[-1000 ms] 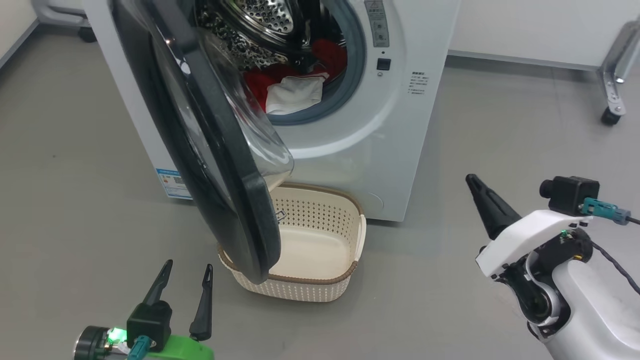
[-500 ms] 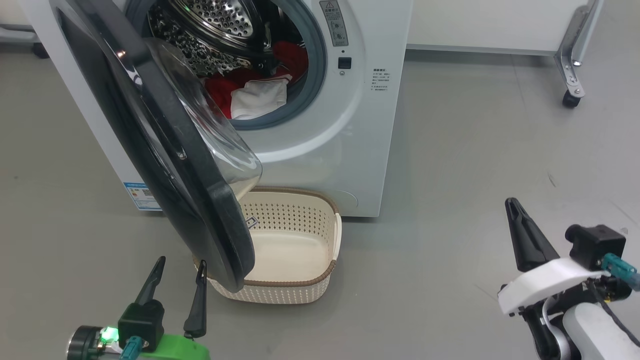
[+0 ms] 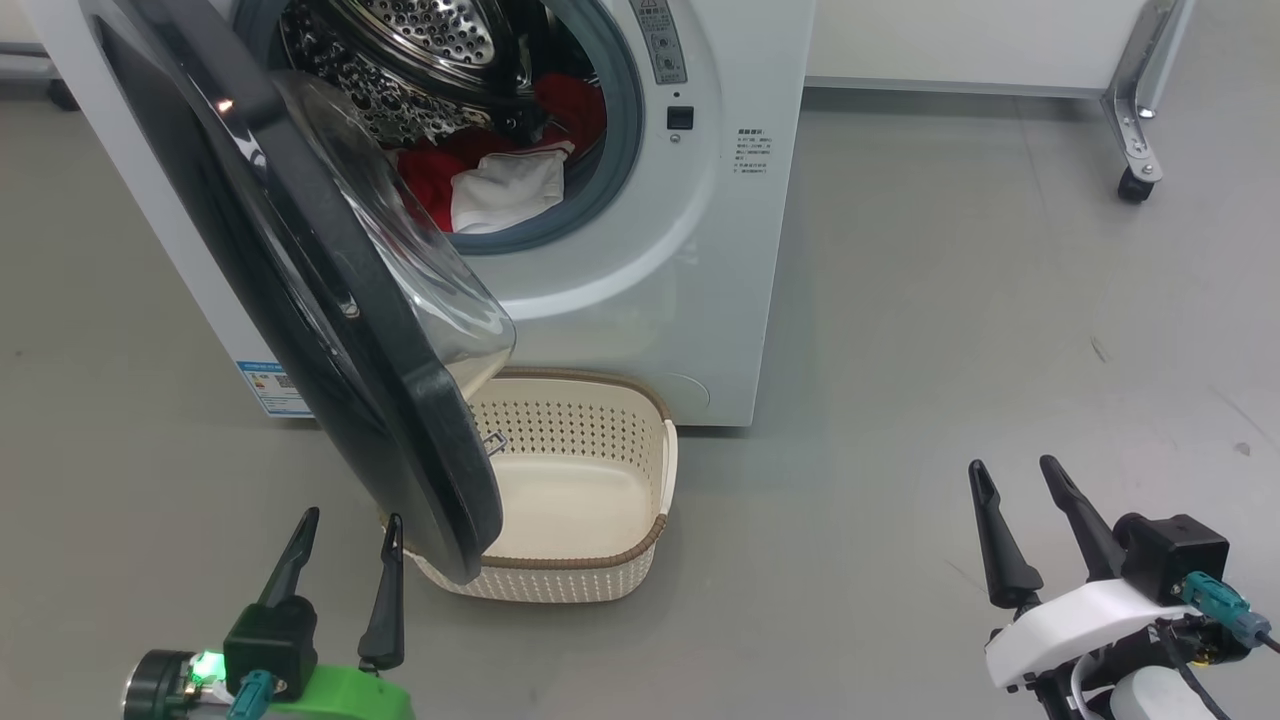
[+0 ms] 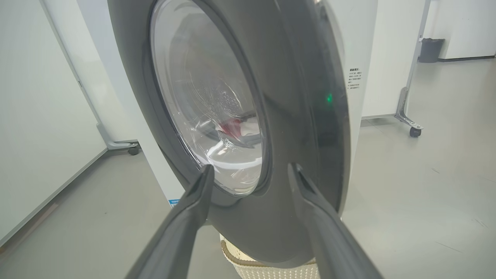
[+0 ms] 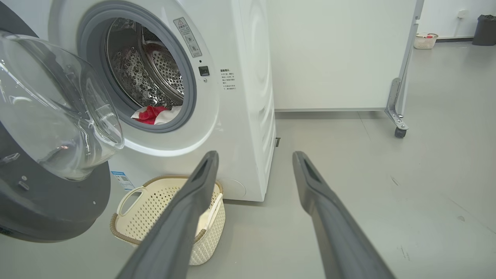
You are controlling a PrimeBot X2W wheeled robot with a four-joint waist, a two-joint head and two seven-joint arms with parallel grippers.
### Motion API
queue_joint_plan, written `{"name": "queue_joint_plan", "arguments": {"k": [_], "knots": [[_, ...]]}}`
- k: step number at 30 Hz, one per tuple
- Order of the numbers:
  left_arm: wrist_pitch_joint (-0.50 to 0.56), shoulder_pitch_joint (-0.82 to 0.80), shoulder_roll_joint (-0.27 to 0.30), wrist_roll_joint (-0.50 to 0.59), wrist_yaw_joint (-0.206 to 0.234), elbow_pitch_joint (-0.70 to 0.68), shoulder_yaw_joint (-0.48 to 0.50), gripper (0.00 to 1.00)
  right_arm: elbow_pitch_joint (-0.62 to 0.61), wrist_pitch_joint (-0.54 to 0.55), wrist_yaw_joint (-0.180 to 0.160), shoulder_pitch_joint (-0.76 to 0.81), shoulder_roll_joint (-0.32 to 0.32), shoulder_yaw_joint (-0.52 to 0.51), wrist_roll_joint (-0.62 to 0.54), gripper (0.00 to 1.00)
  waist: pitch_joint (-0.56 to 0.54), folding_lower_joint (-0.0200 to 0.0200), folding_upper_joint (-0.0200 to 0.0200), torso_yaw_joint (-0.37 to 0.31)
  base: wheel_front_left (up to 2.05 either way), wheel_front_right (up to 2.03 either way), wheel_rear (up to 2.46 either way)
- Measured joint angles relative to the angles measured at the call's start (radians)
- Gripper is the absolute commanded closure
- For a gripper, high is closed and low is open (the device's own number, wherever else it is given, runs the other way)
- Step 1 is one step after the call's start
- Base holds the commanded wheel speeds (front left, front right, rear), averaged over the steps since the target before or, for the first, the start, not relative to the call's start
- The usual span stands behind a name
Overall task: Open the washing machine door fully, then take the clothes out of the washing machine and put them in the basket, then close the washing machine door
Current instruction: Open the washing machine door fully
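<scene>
Beneath the mouth of the washing machine (image 3: 660, 300) sits the basket (image 3: 640, 540), ready to catch the clothes (image 3: 495, 195) heaped in the drum (image 3: 450, 35); the washing machine door (image 3: 400, 430), only part-open, overhangs it. Left hand (image 3: 352, 520) and right hand (image 3: 1012, 466) hang low, fingers spread, empty.

On the washing machine (image 3: 700, 300), a grey sticker (image 3: 660, 45) at the top middle shows a warning triangle (image 5: 179, 22). Its small dark print (image 3: 750, 152) and blue label (image 3: 272, 385) are too tiny to read.
</scene>
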Motion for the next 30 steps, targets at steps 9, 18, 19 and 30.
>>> {"name": "queue_joint_plan", "arguments": {"k": [9, 18, 19, 30], "knots": [[0.000, 0.000, -0.005, 0.007, -0.002, -0.002, 0.008, 0.00, -0.020, -0.007, -0.008, 0.007, 0.009, -0.017, -0.016, 0.00, 0.007, 0.0000, 0.0000, 0.004, 0.00, 0.00, 0.00], [0.000, 0.000, -0.010, 0.008, -0.006, -0.001, 0.014, 0.00, -0.025, -0.007, -0.016, 0.013, 0.016, -0.015, -0.067, 0.00, 0.009, 0.0000, 0.0000, 0.006, 0.00, 0.00, 0.00], [0.000, 0.000, -0.011, 0.008, -0.006, -0.001, 0.014, 0.00, -0.025, -0.007, -0.016, 0.015, 0.015, -0.013, -0.074, 0.00, 0.009, 0.0000, 0.0000, 0.006, 0.00, 0.00, 0.00], [0.000, 0.001, -0.014, 0.012, -0.012, 0.001, 0.019, 0.00, -0.024, -0.008, -0.018, 0.028, 0.024, -0.012, -0.100, 0.00, 0.001, 0.0000, 0.0000, 0.006, 0.00, 0.00, 0.00]]}}
